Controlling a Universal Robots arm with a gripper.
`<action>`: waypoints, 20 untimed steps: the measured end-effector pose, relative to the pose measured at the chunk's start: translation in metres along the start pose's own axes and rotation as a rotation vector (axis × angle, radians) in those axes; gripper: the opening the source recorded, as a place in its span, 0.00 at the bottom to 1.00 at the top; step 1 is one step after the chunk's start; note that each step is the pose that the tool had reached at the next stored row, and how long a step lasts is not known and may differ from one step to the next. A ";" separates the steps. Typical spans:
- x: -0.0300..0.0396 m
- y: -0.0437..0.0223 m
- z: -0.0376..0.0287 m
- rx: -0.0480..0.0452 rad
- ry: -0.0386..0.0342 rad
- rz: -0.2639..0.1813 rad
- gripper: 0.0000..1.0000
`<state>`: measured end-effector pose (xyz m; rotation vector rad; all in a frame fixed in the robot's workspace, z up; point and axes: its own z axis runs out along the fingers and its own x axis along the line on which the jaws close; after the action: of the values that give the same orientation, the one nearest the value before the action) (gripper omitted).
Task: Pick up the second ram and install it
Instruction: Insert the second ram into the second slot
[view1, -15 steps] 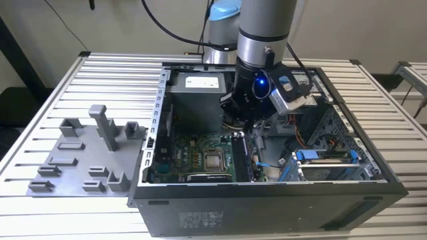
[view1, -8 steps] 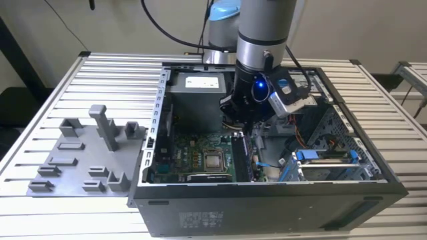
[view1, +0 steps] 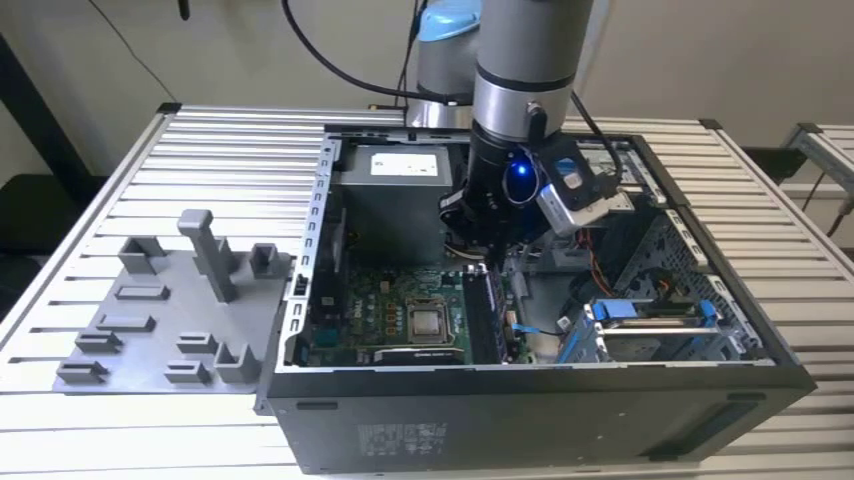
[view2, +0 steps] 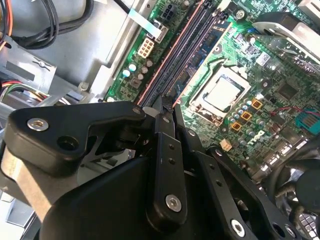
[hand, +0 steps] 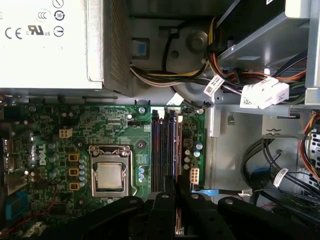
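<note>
Your tool (hand: 176, 192) is down inside the open computer case (view1: 534, 400), directly over the black memory slots (hand: 164, 150) on the green motherboard (hand: 100, 130), beside the processor socket (hand: 110, 175). Its fingers (view2: 167, 120) are drawn nearly together on the second ram (hand: 178, 220), a thin edge showing between them in the first wrist view and lined up along the slots. In the exterior view, the grey holder tray (view1: 160, 320) sits on the slatted bench (view1: 160, 160) at the exterior view's left of the case, and the grey power supply (view1: 394, 200) lies left of the arm.

Matt black plastic gripper (view2: 167, 107), ribbed metal table (view1: 200, 160)
</note>
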<state>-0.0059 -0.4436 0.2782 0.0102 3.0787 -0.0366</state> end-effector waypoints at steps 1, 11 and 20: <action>0.0000 0.0000 0.0000 0.0000 0.0000 0.000 0.15; 0.0033 0.0002 0.0079 -0.0001 0.0002 0.000 0.15; 0.0090 0.0000 0.0171 0.0002 0.0252 -0.001 0.15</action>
<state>-0.0139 -0.4439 0.2606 0.0099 3.1039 -0.0371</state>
